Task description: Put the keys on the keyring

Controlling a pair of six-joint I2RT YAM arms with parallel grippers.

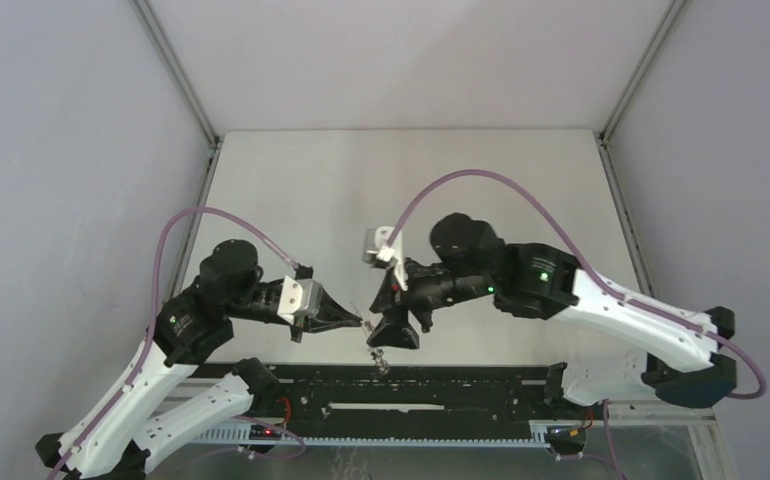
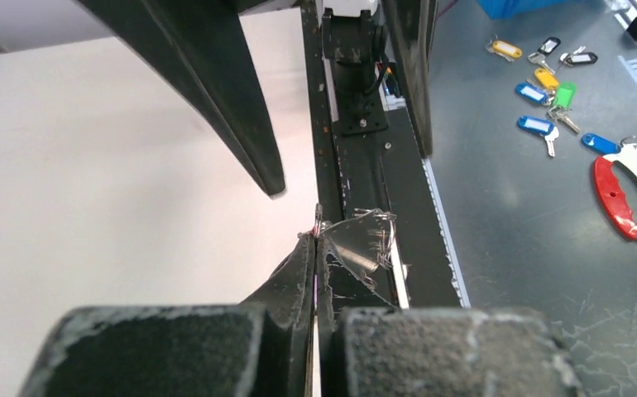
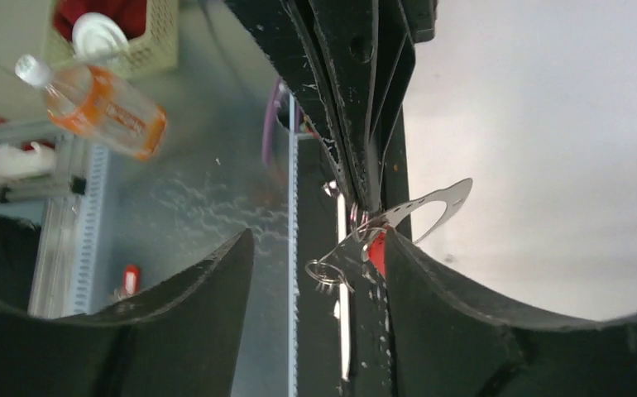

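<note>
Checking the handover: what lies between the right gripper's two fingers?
In the right wrist view, the shut tips of the left gripper, with a small metal ring and a red bit beside them.

Your left arm comes in from the left with its elbow raised and its wrist about level, so your left gripper points right. Its jaws are pressed together along their length, tips meeting. Your right arm comes in from the right, folds at the elbow and turns its wrist down, so your right gripper points left, toward the left gripper. Its jaws stand well apart. The left jaws' tips sit just ahead of the gap between the right jaws, nearer one finger than the other. The two grippers face each other almost head-on.
</note>
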